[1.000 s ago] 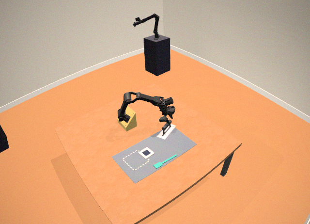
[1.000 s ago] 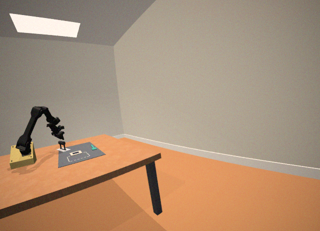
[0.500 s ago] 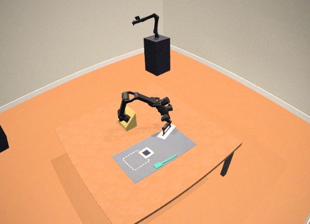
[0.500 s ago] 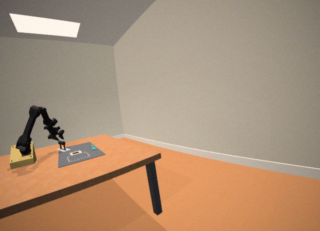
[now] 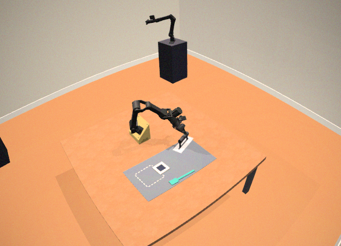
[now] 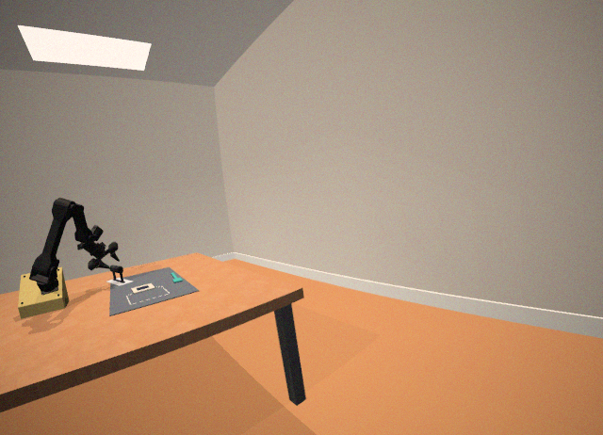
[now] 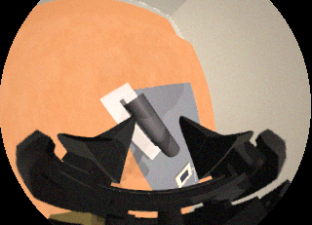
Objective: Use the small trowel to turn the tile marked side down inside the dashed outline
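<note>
The trowel appears to be the white plate (image 5: 176, 149) (image 7: 116, 96) with a raised dark bar handle (image 5: 183, 137) (image 6: 116, 268) (image 7: 153, 125); it lies at one corner of the grey mat (image 5: 195, 161) (image 6: 119, 305). My gripper (image 5: 185, 131) (image 6: 113, 264) (image 7: 158, 119) is open, close above the handle. In the wrist view the handle shows slantwise between the fingertips, with no grip on it. The tile (image 5: 161, 167) (image 6: 142, 287) (image 7: 183, 175) lies flat, dark marked square up, at the edge of the dashed outline (image 5: 148, 186), mostly outside it.
A turquoise spatula-like tool (image 5: 173, 181) (image 6: 175, 277) lies on the mat's far side from the arm base. The arm stands on a yellow wedge block (image 5: 144, 133) (image 6: 43, 306). Another arm stands on a dark pedestal (image 5: 172, 62) away from the table.
</note>
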Tool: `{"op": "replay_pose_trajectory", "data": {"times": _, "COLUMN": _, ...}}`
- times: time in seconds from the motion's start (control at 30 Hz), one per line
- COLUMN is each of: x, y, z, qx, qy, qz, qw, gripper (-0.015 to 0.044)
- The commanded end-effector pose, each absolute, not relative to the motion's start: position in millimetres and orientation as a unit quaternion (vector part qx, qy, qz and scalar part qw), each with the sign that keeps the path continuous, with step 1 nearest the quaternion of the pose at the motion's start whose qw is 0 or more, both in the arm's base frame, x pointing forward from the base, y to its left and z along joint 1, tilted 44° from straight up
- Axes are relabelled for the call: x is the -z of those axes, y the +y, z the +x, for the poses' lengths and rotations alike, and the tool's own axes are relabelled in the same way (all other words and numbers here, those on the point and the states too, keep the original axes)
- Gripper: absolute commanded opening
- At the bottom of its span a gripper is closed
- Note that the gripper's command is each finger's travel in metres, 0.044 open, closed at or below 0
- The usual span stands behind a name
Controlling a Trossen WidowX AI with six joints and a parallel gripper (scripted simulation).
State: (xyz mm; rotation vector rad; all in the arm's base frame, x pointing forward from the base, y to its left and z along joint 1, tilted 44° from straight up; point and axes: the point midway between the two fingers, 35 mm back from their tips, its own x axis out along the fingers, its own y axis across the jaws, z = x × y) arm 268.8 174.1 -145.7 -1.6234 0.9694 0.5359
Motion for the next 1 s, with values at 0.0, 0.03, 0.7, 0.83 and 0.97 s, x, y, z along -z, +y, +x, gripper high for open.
{"op": "replay_pose_trajectory", "data": {"times": 0.0, "x": 143, "y": 163, "z": 263, "qx": -0.242, "qy": 0.380, "qz": -0.736, "qw": 0.505, "gripper": 0.0300}}
{"op": "replay_pose_trajectory", "data": {"times": 0.03, "x": 142, "y": 162, "z": 263, "qx": -0.245, "qy": 0.373, "qz": -0.746, "qw": 0.494, "gripper": 0.0300}}
{"op": "replay_pose_trajectory", "data": {"times": 0.7, "x": 123, "y": 137, "z": 252, "qx": -0.267, "qy": 0.278, "qz": -0.862, "qw": 0.329, "gripper": 0.0300}}
{"op": "replay_pose_trajectory", "data": {"times": 0.83, "x": 126, "y": 136, "z": 255, "qx": -0.267, "qy": 0.279, "qz": -0.862, "qw": 0.329, "gripper": 0.0300}}
{"op": "replay_pose_trajectory", "data": {"times": 0.97, "x": 130, "y": 135, "z": 260, "qx": -0.268, "qy": 0.280, "qz": -0.861, "qw": 0.329, "gripper": 0.0300}}
